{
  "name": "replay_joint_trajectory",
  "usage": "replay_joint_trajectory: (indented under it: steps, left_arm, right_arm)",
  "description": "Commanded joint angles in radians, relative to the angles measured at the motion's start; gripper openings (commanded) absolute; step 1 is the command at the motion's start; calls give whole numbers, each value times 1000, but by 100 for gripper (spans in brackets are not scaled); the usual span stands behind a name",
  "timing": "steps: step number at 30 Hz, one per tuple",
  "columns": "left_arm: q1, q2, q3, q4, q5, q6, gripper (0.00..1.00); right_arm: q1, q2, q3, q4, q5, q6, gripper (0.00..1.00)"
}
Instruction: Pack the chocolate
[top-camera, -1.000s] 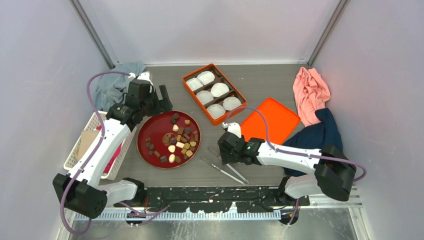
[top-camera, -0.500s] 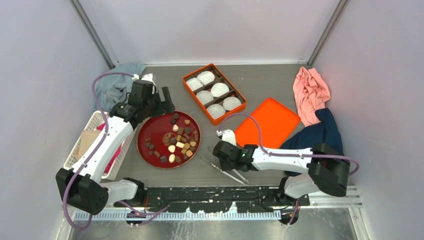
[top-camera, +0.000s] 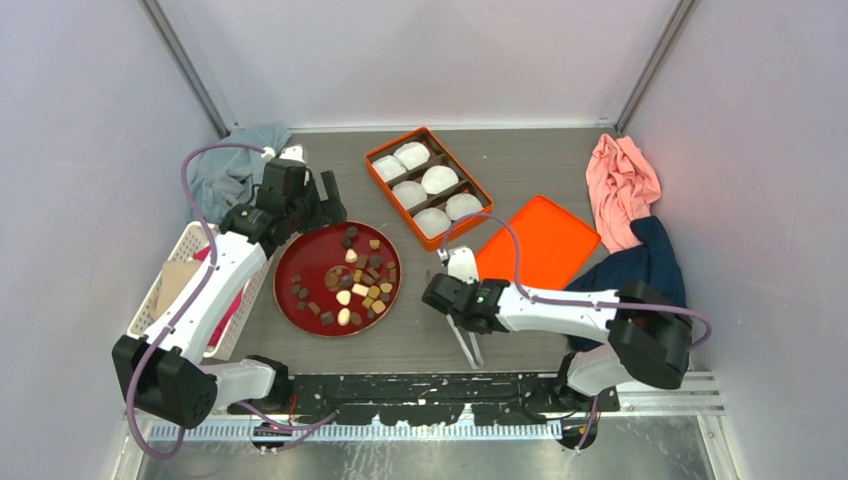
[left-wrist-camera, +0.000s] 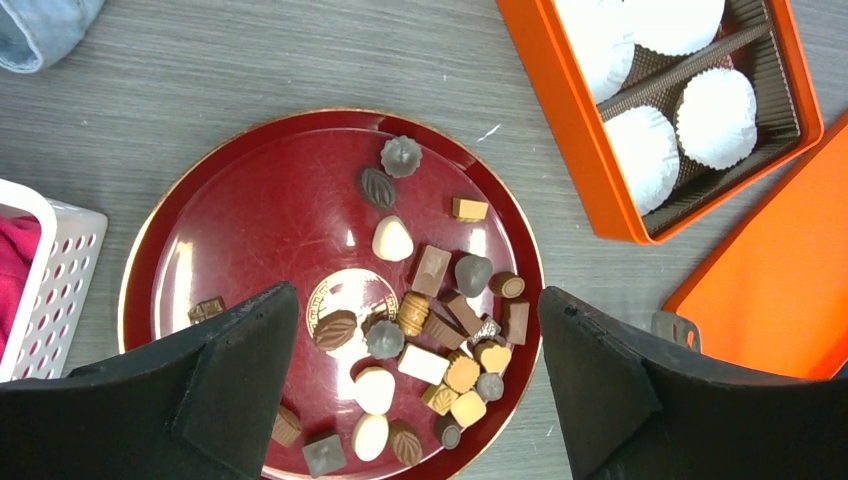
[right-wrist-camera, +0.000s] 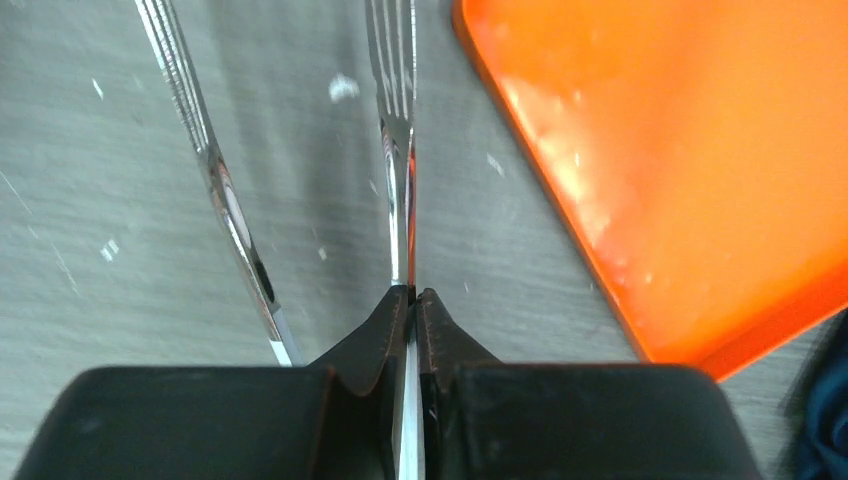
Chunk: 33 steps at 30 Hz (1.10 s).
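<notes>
The chocolate (top-camera: 358, 282), several small dark, tan and cream pieces, lies on a round red plate (top-camera: 300, 255). In the left wrist view the chocolate (left-wrist-camera: 440, 320) fills the right half of the plate (left-wrist-camera: 250, 220). My left gripper (top-camera: 325, 195) hangs open above the plate's far edge, and its fingertips (left-wrist-camera: 417, 293) straddle the pile without touching it. My right gripper (top-camera: 452, 308) is low on the table to the right of the plate. It is shut (right-wrist-camera: 413, 298) on one arm of a pair of metal tongs (right-wrist-camera: 397, 180). The other arm (right-wrist-camera: 225, 200) splays to the left.
An orange box (top-camera: 478, 195) holding white paper cups stands at the back centre, and its orange lid (top-camera: 540, 245) lies to the right of my right gripper. A white basket (top-camera: 175, 285) stands at the left. Cloths lie at the back left (top-camera: 235, 160) and the right (top-camera: 620, 185).
My right gripper has shut on one arm of the tongs and shifted left. The tongs have swung to point toward the near edge. The left arm has barely moved.
</notes>
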Motion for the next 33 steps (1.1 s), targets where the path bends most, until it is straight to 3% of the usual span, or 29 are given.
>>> replay_joint_trajectory:
  steps: [1,3,5,9,11,12,16,19,24,28,33]
  left_arm:
    - [-2,-27,11,71,-27,-6,90]
    - [-2,-23,16,62,-24,-14,89]
    - [-2,-32,15,56,-41,-26,89]
    - [-2,-70,-8,79,-62,-25,89]
    - [-2,-78,-11,82,-63,-19,89]
    - [-2,-78,-10,82,-62,-16,89]
    - [-2,-70,-13,85,-63,-20,89]
    - [-2,-66,-21,96,-63,-34,89]
    - [-2,-71,-32,114,-43,-40,89]
    - [-2,-79,-66,149,-60,-40,87]
    - [-2,-103,-120,204,-67,-40,86]
  right_arm:
    - [-29,97,144,44,114,6,12]
    - [-30,165,195,59,143,-7,14]
    - [-33,206,235,65,170,-17,23]
    - [-34,197,277,61,168,-33,73]
    - [-34,154,277,51,166,-27,89]
    - [-35,124,272,49,162,-20,92]
    - [-32,30,200,122,67,10,94]
    - [-7,1,122,180,98,80,95]
    - [11,-47,25,260,76,52,95]
    - [10,-4,43,214,-26,2,94]
    - [15,49,20,243,-22,5,93]
